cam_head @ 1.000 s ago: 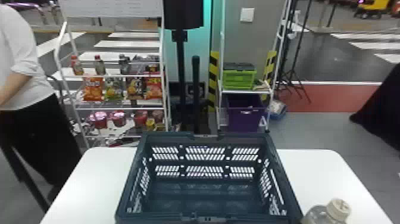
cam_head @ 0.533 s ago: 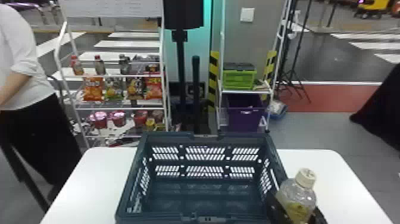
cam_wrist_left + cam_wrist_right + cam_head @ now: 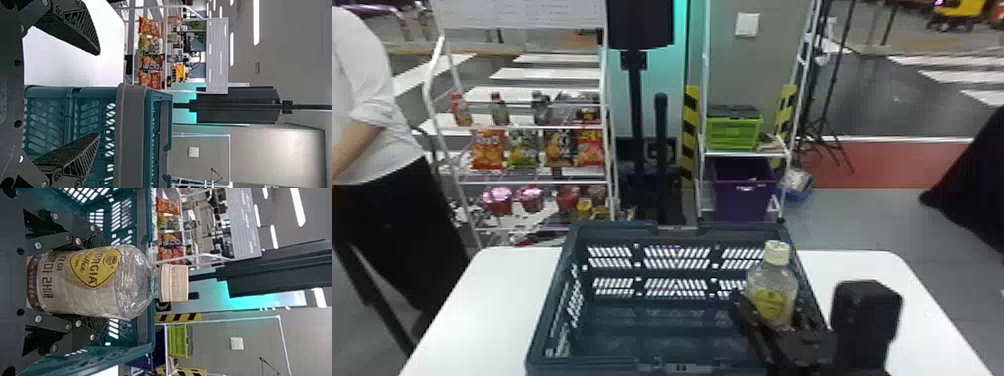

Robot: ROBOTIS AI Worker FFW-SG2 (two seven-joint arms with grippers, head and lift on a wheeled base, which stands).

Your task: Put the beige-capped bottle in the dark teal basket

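White table (image 3: 457, 310) under teal basket (image 3: 612, 231), snack rack (image 3: 507, 182) behind, bottle (image 3: 772, 295) in right jaws, left jaws wide.

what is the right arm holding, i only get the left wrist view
Observer: The right gripper has the beige-capped bottle between its fingers.
Operator: where is that exactly
Observer: At the robot's right side of the dark teal basket, as the head view shows.
Operator: which way up
Observer: Roughly upright, with its beige cap at the top.
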